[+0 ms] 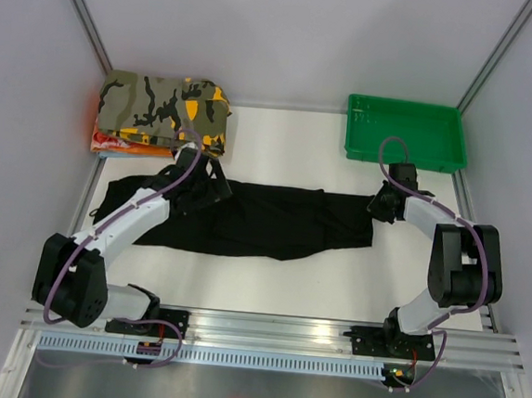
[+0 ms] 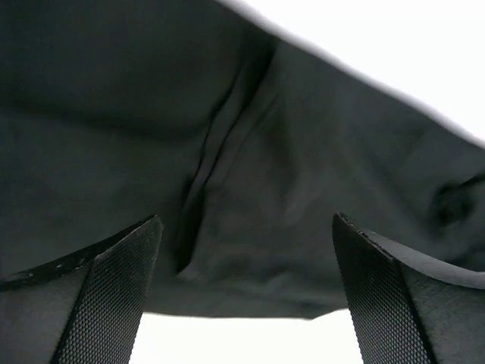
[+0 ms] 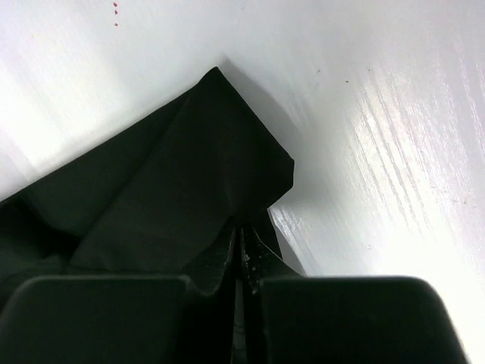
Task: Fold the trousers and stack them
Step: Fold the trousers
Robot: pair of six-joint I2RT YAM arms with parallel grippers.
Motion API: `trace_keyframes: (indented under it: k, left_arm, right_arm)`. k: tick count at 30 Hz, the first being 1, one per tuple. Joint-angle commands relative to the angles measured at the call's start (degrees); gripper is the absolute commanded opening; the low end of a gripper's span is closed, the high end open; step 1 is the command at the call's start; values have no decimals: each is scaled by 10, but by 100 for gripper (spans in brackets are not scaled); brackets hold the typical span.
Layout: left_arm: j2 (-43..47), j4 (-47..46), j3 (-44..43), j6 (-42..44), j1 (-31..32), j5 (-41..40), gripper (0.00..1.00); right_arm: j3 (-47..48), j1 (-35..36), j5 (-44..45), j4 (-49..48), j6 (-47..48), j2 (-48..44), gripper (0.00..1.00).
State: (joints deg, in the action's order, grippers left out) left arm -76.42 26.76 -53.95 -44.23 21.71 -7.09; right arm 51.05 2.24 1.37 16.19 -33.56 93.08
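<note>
The white table (image 1: 279, 154) fills the middle of the overhead view, smooth and glossy, and in the right wrist view it shines back streaks of light. Across its centre lie the trousers (image 1: 273, 223), a long, flat band of plain black soft cloth. They run from the left edge of the table almost to the right arm (image 1: 449, 234), with shallow creases and an uneven lower edge. The left arm (image 1: 134, 215), white-shelled with black joints, reaches diagonally over the left half of the cloth.

In the upper left corner sits a folded camouflage garment (image 1: 162, 106), a thick, rectangular pile in olive, black and orange. In the upper right stands a shallow green tray (image 1: 405, 158), rectangular, of hard plastic with a raised rim.

The left gripper (image 2: 246, 220) hangs wide open just above the black fabric. Its two fingers (image 2: 114, 280) are faced with coarse, woven-looking black pads and stand far apart, with a seam fold between them. The right gripper (image 3: 239, 231) is pinched narrow on the trousers at their right end. Its dark fingers are pressed almost together on the edge of the cloth, beside a pointed corner that stands up a little off the table.
</note>
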Motion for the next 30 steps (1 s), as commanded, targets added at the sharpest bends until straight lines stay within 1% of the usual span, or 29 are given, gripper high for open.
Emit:
trace_keyframes:
  k: [1, 2, 3, 6, 8, 11, 15, 17, 18, 19, 21, 24, 28, 29, 30]
  left_arm:
    - [7, -14, 60, 10, 23, 49, 97]
    - [7, -19, 70, 6, 30, 53, 97]
    - [7, -30, 87, -3, 46, 59, 96]
    - [7, -32, 101, -22, 77, 44, 95]
    - [6, -30, 103, -25, 86, 33, 95]
    - [3, -31, 106, -29, 89, 17, 93]
    - [-5, -36, 113, -36, 89, -23, 86]
    - [-9, -36, 114, -39, 89, -21, 85]
    - [-13, -39, 115, -41, 89, -17, 82]
    - [-14, -43, 116, -41, 89, -13, 81]
    - [-14, -50, 119, -45, 90, -9, 76]
    - [-14, -57, 123, -46, 90, -18, 73]
    - [-27, -59, 120, -47, 90, -45, 68]
    - [-32, -60, 120, -52, 90, -61, 66]
    - [-35, -62, 121, -56, 90, -70, 62]
  right_arm:
    - [12, -1, 14, -12, -2, -20, 4]
    - [19, -1, 16, 1, 3, -26, 0]
    - [24, -1, 18, 7, 12, -31, 0]
    - [34, -1, 17, 24, 23, -48, 0]
    - [41, 0, 12, 39, 36, -54, 4]
    - [34, 1, 13, 44, 50, -52, 6]
    - [27, 0, -2, 44, 58, -40, 2]
    - [27, 1, -12, 44, 63, -37, 3]
    - [27, 1, -12, 45, 66, -35, 4]
    - [32, 0, -11, 51, 68, -33, 7]
    - [34, 0, -11, 53, 77, -30, 10]
    - [37, 0, -9, 57, 86, -24, 11]
    - [36, 0, -11, 51, 85, -20, 1]
    - [37, 1, -12, 48, 85, -20, 0]
    - [37, 1, -12, 48, 85, -24, 0]
